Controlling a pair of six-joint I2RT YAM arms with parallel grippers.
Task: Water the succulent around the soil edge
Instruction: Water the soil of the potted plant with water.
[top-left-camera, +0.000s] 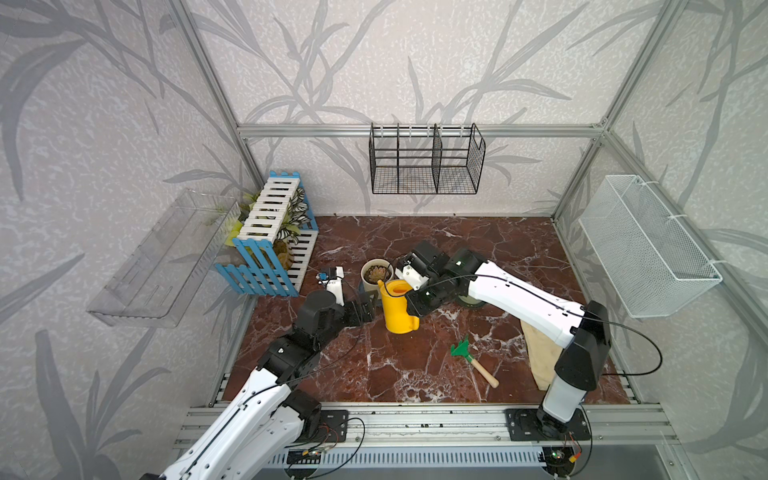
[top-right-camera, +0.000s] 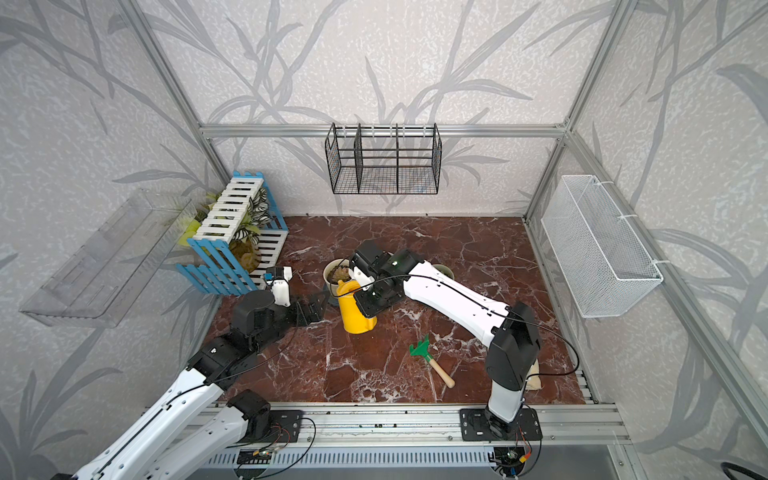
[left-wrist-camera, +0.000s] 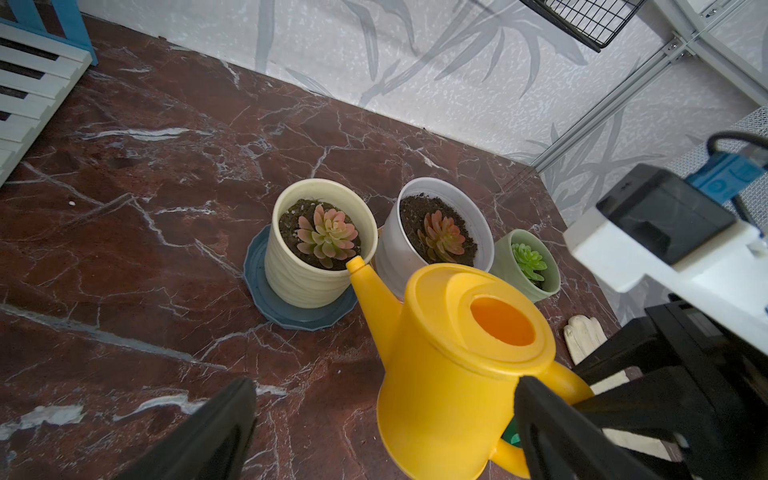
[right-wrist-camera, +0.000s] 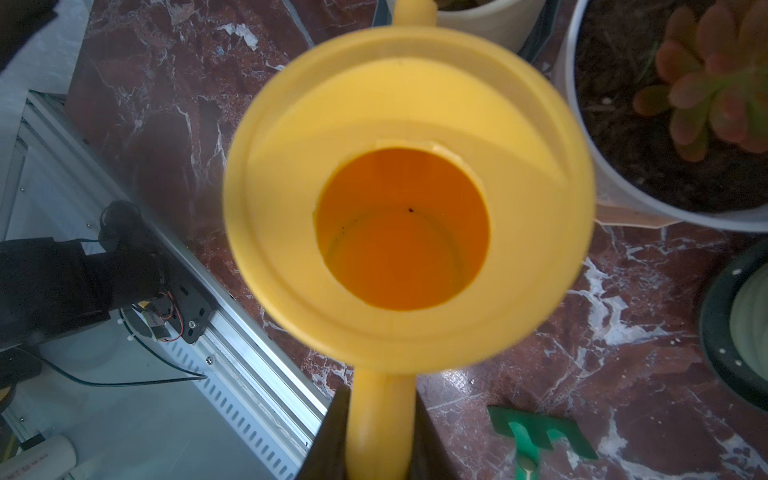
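The right pincer (right-wrist-camera: 379, 438) is gripping the watering can (left-wrist-camera: 457, 353), the left pincer (left-wrist-camera: 384, 401) is hanging released; its spout (left-wrist-camera: 355, 264) likely needs carrying slightly frame-left and back to the soil edge (left-wrist-camera: 537, 283) of the succulent (left-wrist-camera: 528, 259).

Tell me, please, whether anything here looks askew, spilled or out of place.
The blue-and-white slatted shelf at the back left stands upright, with leaves poking through its slats. No spilled soil or water shows on the table.
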